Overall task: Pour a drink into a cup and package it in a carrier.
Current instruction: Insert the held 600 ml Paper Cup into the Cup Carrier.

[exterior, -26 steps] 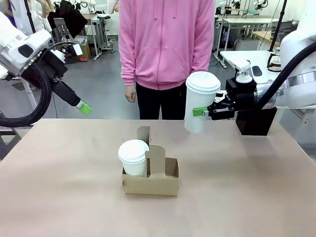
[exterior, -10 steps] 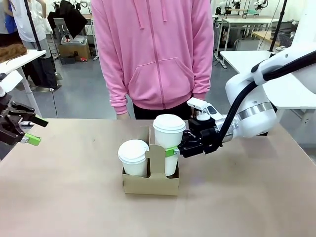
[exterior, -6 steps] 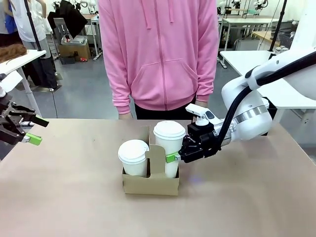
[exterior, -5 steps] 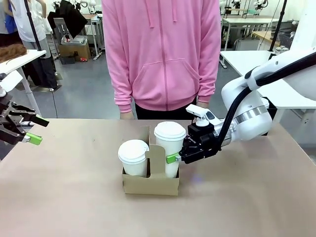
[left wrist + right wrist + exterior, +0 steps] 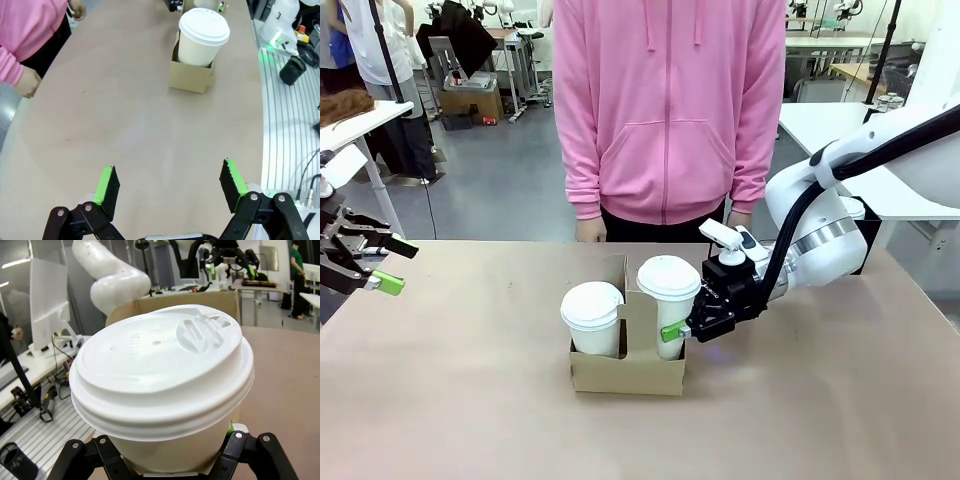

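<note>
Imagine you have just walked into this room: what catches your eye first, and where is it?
Mid-table, the low brown cardboard carrier holds two lidded white paper cups. The right end effector is shut on the right-hand cup; the other cup stands free beside it. A person in a pink hooded top stands across the table, and the left end effector hangs open at the table's left edge.

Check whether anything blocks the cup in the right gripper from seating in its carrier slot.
Nothing visible blocks it. The right gripper is shut on the lidded cup, whose lower part already sits in the right slot of the carrier. The other cup fills the left slot, across the handle tab.
</note>
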